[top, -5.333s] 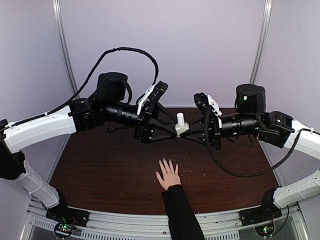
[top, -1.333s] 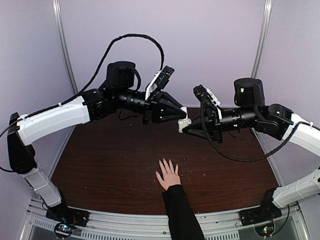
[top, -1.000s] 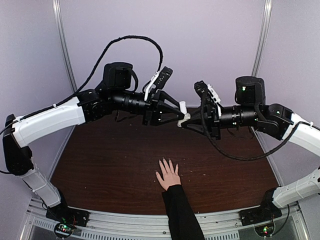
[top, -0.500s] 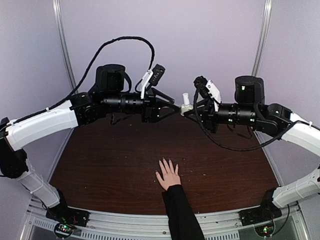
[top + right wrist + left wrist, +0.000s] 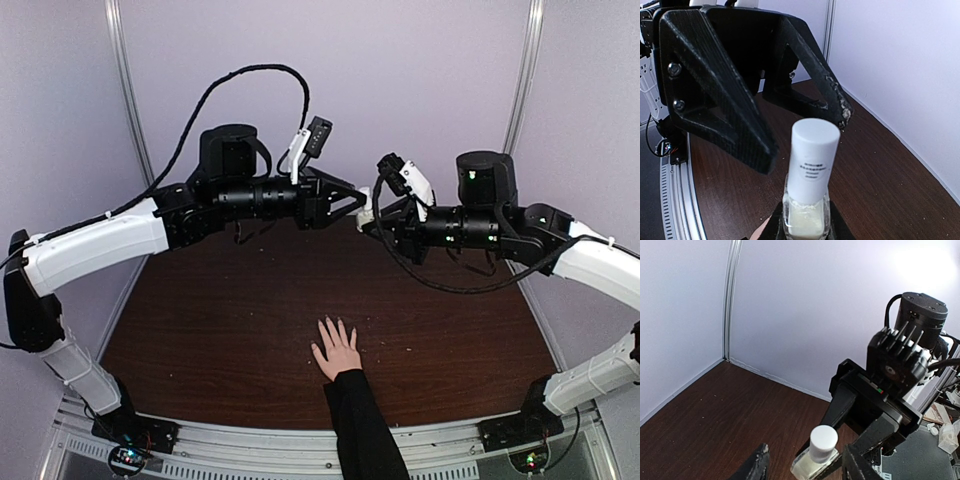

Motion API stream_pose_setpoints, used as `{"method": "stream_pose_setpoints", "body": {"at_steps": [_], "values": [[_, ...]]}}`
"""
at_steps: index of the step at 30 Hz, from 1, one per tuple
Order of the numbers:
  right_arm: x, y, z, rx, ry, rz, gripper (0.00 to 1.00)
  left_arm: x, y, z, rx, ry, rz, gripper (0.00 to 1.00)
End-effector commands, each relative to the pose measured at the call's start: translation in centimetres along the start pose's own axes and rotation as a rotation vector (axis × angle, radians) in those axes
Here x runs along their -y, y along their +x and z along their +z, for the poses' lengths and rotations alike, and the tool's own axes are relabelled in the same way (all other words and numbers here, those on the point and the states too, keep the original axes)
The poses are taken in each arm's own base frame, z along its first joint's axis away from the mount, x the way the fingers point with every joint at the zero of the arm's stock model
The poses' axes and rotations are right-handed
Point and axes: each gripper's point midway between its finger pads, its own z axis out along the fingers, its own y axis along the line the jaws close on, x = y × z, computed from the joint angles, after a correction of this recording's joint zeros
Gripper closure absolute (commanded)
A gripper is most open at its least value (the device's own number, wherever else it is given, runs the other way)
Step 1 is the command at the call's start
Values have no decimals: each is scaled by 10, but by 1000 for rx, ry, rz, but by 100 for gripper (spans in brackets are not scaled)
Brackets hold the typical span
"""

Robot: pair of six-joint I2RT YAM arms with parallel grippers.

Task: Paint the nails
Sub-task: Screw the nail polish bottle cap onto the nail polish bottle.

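A light-skinned hand (image 5: 337, 348) with a black sleeve lies flat on the dark table, fingers spread; its nails are too small to make out. High above it, my right gripper (image 5: 372, 217) is shut on the body of a small clear bottle (image 5: 806, 212) with a white cap (image 5: 813, 159), which stands upright. My left gripper (image 5: 352, 203) faces it, open. In the left wrist view its fingers (image 5: 757, 467) stand wide on either side of the cap (image 5: 823, 438) without touching it. The right wrist view shows those black fingers (image 5: 735, 115) just behind the bottle.
The dark wooden table (image 5: 220, 320) is enclosed by pale walls with metal posts (image 5: 125, 90) at the back corners. Both arms stretch inward from the sides and meet above the table's far middle. A black cable (image 5: 250, 75) loops over the left arm.
Both grippers have moved with the bottle over the past seconds. The left gripper has started closing round the cap. The right gripper and bottle have shifted toward the back wall.
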Motion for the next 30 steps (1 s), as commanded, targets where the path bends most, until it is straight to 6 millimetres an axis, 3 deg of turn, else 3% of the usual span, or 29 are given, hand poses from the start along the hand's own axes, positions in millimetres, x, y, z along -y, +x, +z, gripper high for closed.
{"method": "stream_pose_setpoints", "body": {"at_steps": [1,18,26,30], "values": [[1,-17,-4,35,12,8,100,5,-27,3,78,28,2,51],[-1,-16,-3,29,9,3,100,9,-18,12,41,85,-10,69],[-1,-16,-2,27,6,8,100,16,-12,8,30,115,21,98],[-2,-19,0,24,-5,13,100,16,-4,10,3,128,40,100]]}}
